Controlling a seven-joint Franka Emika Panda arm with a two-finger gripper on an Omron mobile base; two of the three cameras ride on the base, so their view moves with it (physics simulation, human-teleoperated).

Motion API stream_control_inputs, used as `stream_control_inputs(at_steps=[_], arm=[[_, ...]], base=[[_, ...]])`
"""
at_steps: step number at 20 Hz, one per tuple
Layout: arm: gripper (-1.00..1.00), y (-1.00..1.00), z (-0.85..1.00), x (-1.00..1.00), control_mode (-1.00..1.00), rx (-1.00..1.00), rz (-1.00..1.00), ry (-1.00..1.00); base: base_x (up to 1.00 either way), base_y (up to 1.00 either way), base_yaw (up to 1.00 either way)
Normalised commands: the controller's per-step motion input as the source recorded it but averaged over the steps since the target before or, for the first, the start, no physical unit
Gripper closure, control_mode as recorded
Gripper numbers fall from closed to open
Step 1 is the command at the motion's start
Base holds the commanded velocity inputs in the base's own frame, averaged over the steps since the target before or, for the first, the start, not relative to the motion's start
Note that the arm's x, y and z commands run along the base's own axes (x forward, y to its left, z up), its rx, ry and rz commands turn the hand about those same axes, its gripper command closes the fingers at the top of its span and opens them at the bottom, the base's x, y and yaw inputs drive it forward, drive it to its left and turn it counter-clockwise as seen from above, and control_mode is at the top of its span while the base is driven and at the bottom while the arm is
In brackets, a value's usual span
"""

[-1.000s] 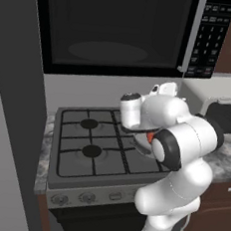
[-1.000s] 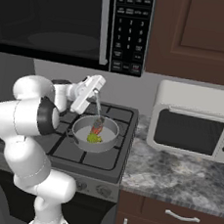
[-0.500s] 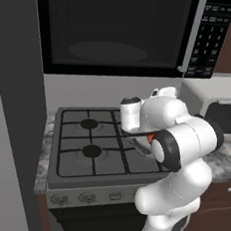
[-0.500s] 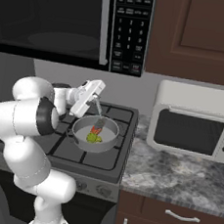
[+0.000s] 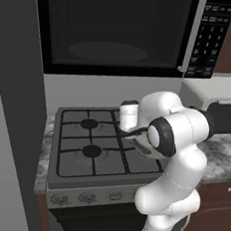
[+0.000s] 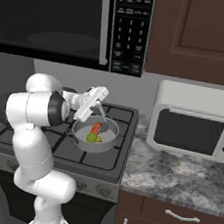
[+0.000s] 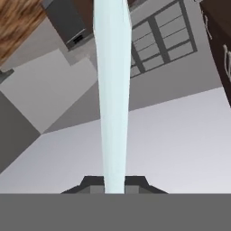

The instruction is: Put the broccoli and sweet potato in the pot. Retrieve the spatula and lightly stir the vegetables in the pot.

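Pinching the pale spatula (image 7: 113, 90) in our gripper (image 7: 113, 182), we hold it over the pot (image 6: 108, 144) on the stove (image 6: 42, 140), where the broccoli (image 6: 93, 138) and sweet potato (image 6: 97, 128) lie.

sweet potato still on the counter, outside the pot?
No. In the right base view the sweet potato lies inside the pot, next to the broccoli.

black stove (image 5: 92, 145), microwave overhead (image 6: 55, 19), toaster oven (image 6: 194, 121), granite counter (image 6: 175, 175)
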Motion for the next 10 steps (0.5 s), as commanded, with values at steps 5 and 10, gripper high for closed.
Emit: stream_control_inputs(at_steps=[5,10], arm=[[1.00,-0.02,-0.16,0.00,-1.00,0.00,0.00,0.10],[1.00,0.03,-0.14,0.00,-1.00,0.00,0.00,0.05]], base=[[0.00,0.00,0.00],[0.00,0.00,0.00]])
